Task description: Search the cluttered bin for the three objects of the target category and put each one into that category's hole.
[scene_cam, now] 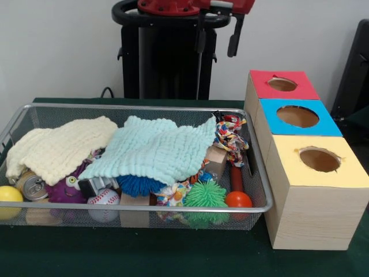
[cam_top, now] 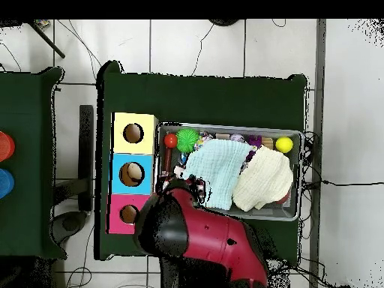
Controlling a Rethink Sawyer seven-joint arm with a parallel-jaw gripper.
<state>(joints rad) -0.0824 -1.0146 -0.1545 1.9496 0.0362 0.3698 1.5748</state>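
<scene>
Hanging at the top of the front view, the gripper [scene_cam: 235,34] sits well above the table [scene_cam: 173,254], over the wire bin's far right part; two dark fingers show, spread apart. Nothing is visibly held. From overhead the red arm [cam_top: 217,240] covers the bin's far right corner.

Inside the bin, a mint cloth [scene_cam: 155,150] and a cream cloth [scene_cam: 60,147] lie over most of the clutter. Along the front edge are a yellow ball [scene_cam: 8,195], a can [scene_cam: 31,186], a purple toy [scene_cam: 66,187], a baseball [scene_cam: 104,199], a blue spiky ball [scene_cam: 138,184], a green spiky ball [scene_cam: 204,195] and an orange ball [scene_cam: 238,199]. A knotted rope toy [scene_cam: 230,138] rests at the right end.

Just beside the bin stand three boxes in a row, each with a round hole on top: red [scene_cam: 282,84], blue [scene_cam: 297,116] and yellow [scene_cam: 319,160].
</scene>
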